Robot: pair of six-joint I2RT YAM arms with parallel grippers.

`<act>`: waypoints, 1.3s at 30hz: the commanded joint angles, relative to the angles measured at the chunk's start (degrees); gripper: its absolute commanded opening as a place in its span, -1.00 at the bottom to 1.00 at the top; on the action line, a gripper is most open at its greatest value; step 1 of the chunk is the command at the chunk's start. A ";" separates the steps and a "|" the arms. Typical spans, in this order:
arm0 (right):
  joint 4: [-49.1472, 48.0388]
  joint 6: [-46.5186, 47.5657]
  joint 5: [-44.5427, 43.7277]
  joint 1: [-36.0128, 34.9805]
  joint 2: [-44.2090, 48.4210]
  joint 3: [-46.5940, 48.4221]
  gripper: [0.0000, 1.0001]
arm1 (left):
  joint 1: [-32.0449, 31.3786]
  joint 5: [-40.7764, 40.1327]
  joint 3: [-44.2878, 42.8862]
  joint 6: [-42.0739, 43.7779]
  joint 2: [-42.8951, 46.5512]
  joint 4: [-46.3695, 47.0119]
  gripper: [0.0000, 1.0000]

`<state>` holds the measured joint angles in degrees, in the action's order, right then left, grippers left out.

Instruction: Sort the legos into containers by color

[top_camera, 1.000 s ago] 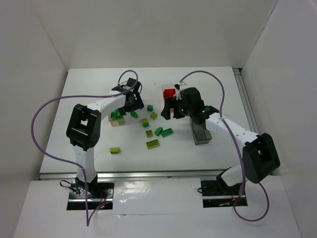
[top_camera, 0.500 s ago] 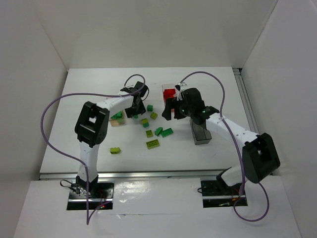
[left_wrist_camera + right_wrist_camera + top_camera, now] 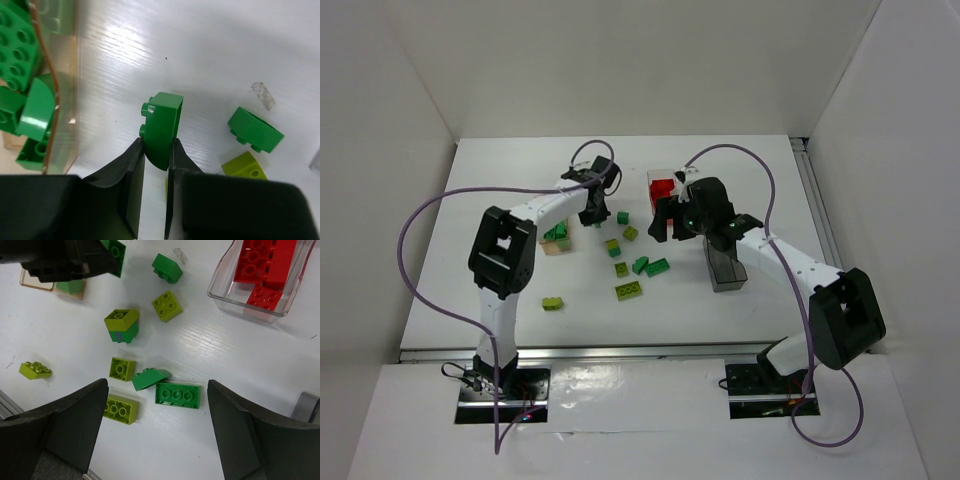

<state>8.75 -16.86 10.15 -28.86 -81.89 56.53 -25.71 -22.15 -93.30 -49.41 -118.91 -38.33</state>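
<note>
The left jaws are shut tight on a dark green curved brick (image 3: 162, 125) in the middle of the left wrist view. From above, the arm hides it. The tan box (image 3: 56, 95) at the left edge is cut off, and dark green bricks (image 3: 17, 35) lie inside. The right jaws stand wide open and hold nothing. Loose green and lime bricks (image 3: 177, 395) lie on the worktop (image 3: 215, 355) below them. The clear box (image 3: 220, 292), upper right, is cut off and holds red bricks (image 3: 260, 262). Only a corner of the dark grey box (image 3: 306, 407) shows. One lime-on-green stack (image 3: 121, 325) has a purple mark, too small to read.
</note>
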 commanded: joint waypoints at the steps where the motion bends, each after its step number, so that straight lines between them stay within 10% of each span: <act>1: -0.58 0.60 0.74 0.39 1.64 -0.72 0.74 | -0.30 -4.03 -2.77 1.68 6.49 -1.22 -0.53; 18: -1.63 0.60 2.42 0.39 -0.03 -0.20 0.74 | 9.09 -7.48 4.53 2.65 14.06 -2.72 -0.47; 24: -1.63 0.60 2.42 0.39 -0.55 0.42 0.74 | 10.42 -5.62 5.23 3.18 12.74 -2.19 0.40; 34: -1.63 -0.10 1.89 0.39 -0.03 -0.10 0.74 | 0.86 4.39 1.90 9.85 13.55 3.70 0.50; 39: -1.02 -0.63 -0.30 0.39 1.90 -0.63 0.74 | -3.28 6.95 -6.00 11.08 4.93 3.70 1.00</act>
<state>8.67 -17.10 11.55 -28.86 -82.11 56.53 -27.73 -18.09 -94.63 -40.51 -109.36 -36.49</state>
